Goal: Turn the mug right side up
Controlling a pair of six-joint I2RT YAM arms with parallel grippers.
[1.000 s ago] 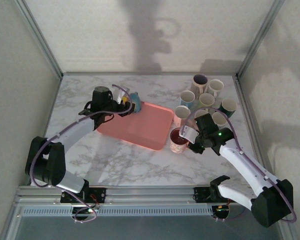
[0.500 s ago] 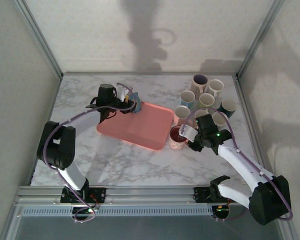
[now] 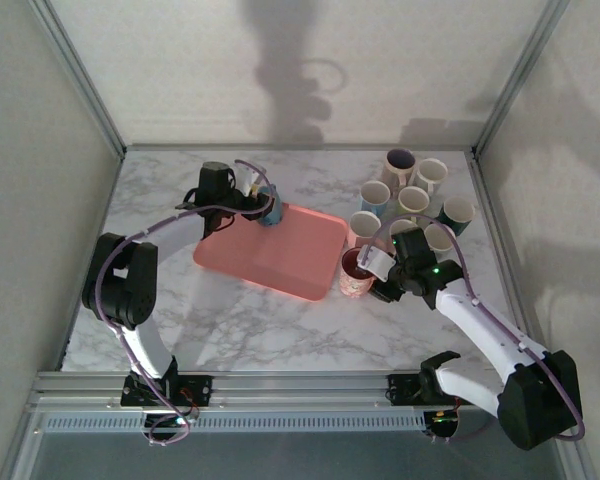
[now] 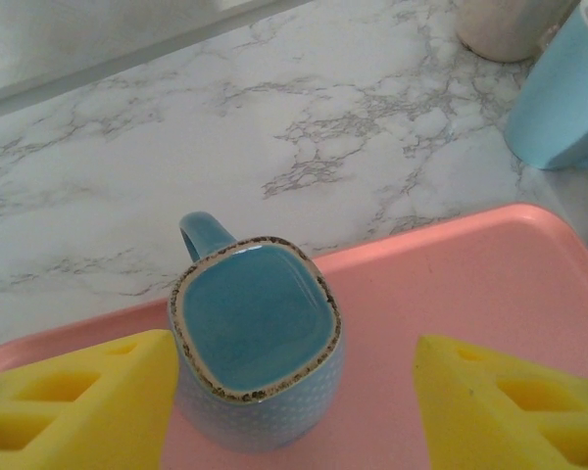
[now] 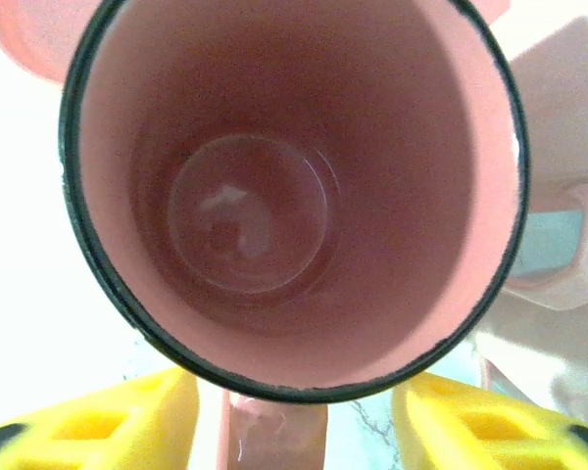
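A blue dotted mug [image 4: 255,343] stands upside down on the pink tray [image 4: 441,284], base up and handle pointing away. My left gripper [image 4: 294,392] is open around it; the left yellow finger [image 4: 78,401] is close against its side and the right finger [image 4: 510,401] stands well clear. From above, this mug [image 3: 268,212] sits at the tray's far corner with my left gripper [image 3: 258,206] at it. A pink mug [image 5: 294,196] stands upright beside the tray, mouth up. My right gripper [image 5: 294,421] is open, its fingers on either side of the mug's handle [image 5: 274,436].
Several upright mugs [image 3: 412,195] cluster at the back right of the marble table, just behind the pink mug [image 3: 356,274] and my right gripper [image 3: 380,272]. A light blue mug [image 4: 568,98] stands beyond the tray's far edge. Metal frame posts border the table.
My right gripper has opened off the pink mug's handle. The left arm has swung its elbow back and drawn closer around the blue mug.
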